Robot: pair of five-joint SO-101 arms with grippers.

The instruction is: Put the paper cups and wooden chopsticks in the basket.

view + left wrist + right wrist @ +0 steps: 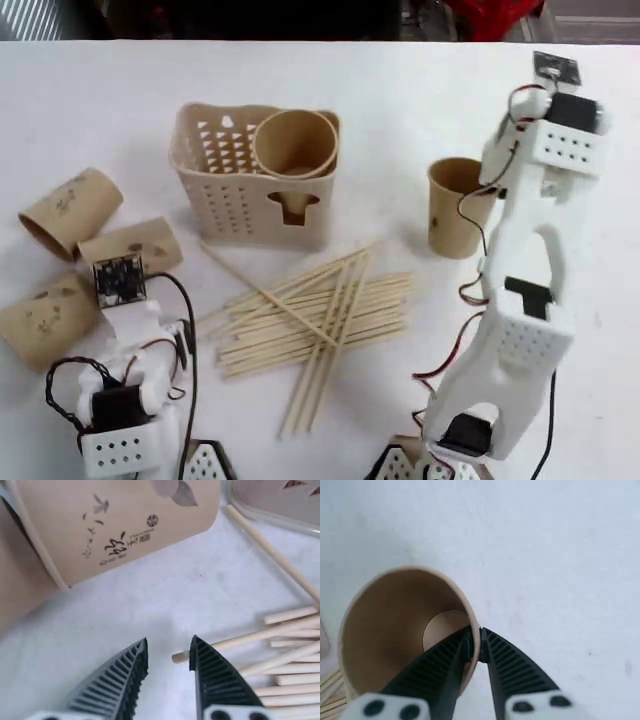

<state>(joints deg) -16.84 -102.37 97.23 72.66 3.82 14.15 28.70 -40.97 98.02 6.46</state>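
A beige perforated basket (235,205) stands at the table's middle back with one paper cup (296,143) inside it. To its right another paper cup (452,210) stands upright; my right gripper (476,632) is shut on its wall (395,625), one finger inside, one outside. Wooden chopsticks (320,315) lie in a loose pile in front of the basket. Three cups lie on their sides at the left (70,210) (130,245) (45,320). My left gripper (168,645) hovers open over bare table between a lying cup (125,525) and the chopstick ends (285,670).
The left arm (120,400) stands at the front left, the right arm (520,300) along the right side. The table's back edge (320,40) meets a dark room. Bare white table lies at the back left and far right.
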